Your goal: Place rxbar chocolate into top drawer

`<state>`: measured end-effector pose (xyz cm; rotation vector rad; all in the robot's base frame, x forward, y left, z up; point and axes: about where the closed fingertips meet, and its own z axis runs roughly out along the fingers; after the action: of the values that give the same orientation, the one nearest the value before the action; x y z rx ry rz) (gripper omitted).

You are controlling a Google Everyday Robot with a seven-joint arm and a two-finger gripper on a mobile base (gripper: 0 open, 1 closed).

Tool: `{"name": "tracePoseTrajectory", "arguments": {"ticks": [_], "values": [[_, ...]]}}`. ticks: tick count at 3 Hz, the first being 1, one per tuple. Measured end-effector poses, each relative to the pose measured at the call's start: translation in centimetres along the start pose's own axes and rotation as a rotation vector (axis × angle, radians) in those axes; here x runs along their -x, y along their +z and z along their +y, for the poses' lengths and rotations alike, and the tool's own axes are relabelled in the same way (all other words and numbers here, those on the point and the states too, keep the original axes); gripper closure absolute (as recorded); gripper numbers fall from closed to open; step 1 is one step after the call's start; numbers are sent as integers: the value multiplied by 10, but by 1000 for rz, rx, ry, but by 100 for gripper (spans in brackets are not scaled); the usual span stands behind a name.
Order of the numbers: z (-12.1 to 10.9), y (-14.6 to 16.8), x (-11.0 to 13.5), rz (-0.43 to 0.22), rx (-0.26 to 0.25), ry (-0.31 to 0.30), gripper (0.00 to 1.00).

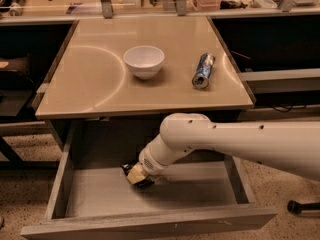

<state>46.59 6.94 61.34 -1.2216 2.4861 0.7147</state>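
My jaws down in drawer [200, 194], near floor (dark bar [126, 169] at them); clenched or released, cannot tell.

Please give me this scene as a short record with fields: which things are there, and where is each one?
drawer: pulled open, under the table
arm: reaches in from the right
gripper: low inside the drawer, left of middle
bar: dark piece at the gripper, probably the bar; cannot tell if it touches the bottom
bowl: white, upright, mid table
can: on its side, right of the bowl
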Motion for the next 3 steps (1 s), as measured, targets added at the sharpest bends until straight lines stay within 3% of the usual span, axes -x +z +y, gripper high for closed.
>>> {"name": "tracePoseTrajectory", "arguments": {"ticks": [2, 3], "values": [[0, 0, 0, 0, 0, 0, 12], [0, 0, 0, 0, 0, 0, 0]]}}
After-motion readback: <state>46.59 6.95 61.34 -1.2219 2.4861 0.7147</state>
